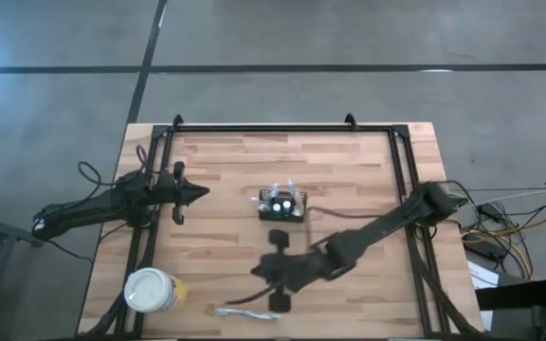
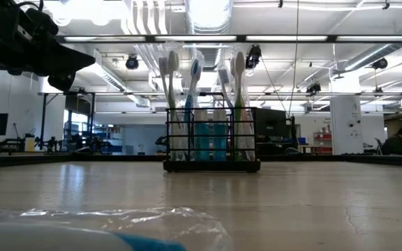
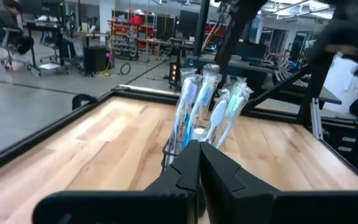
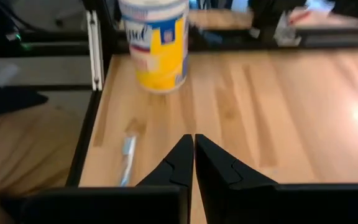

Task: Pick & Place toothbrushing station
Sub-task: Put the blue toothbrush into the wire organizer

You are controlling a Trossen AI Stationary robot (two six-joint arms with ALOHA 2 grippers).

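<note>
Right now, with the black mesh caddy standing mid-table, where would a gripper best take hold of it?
Probably the caddy's top rim at one short end, from above. It stands upright, and wrapped toothbrushes rise from its middle, blocking a central grasp. The left gripper, shut, already faces it.

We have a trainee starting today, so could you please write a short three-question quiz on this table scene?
1. True or false: the caddy stands upright with toothbrushes in it.
2. Which gripper is nearer the white tub? A) left gripper B) right gripper
3. What lies flat on the table between the tub and the right gripper?

Key: 1 true. 2 B, though neither touches it. 3 A wrapped toothbrush, lying near the front edge.
</note>
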